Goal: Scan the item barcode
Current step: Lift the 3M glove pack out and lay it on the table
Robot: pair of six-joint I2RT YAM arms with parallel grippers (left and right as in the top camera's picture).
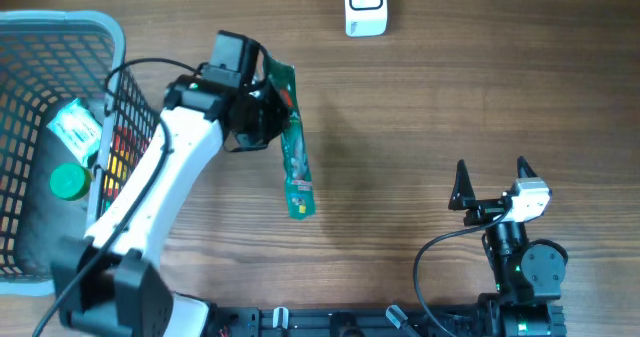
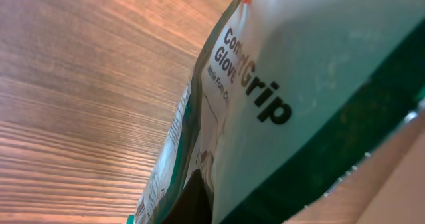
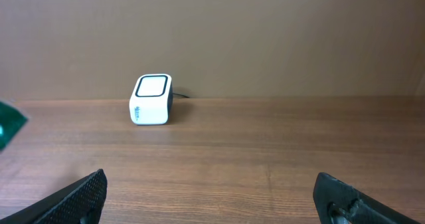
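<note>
Wooden table (image 1: pixel 450 87): glove pack (image 1: pixel 297 157) left of centre, top end pinched in closed left gripper (image 1: pixel 268 107). Readable print: "Com…Grip", "Glove"; rest cut off. White scanner (image 1: pixel 365 5) at far edge, well apart. Right gripper (image 1: pixel 491 167) wide open, holding nothing. Basket (image 1: pixel 60 19) far left.

On the glove packet (image 2: pixel 312 71), centre-right of the left wrist view, black print reads "Grip" over a partly hidden "Glove".
</note>
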